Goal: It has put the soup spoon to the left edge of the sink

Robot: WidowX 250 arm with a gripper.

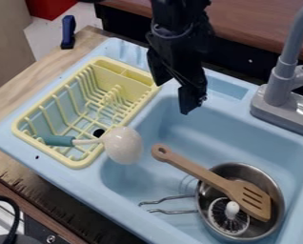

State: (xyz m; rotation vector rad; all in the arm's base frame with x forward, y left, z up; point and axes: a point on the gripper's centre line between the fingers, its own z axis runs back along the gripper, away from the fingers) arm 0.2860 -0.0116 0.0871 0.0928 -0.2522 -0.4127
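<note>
The black gripper (pixel 172 98) hangs over the back left part of the blue sink (pixel 211 119), its fingers apart with nothing between them. Below it and to the left lies the soup spoon (pixel 123 145). Its teal handle rests across the front end of the yellow drying rack, while its whitish round head sits at the rack's right edge, over the basin's left rim. The spoon and the gripper are well apart.
The yellow drying rack (pixel 71 163) stands left of the basin. A metal pot (pixel 278 195) in the basin holds a wooden slotted spatula (pixel 202 175) and a round brush (pixel 229 217). The grey faucet (pixel 280 88) rises at the right. A blue-handled object (pixel 68 31) lies at upper left.
</note>
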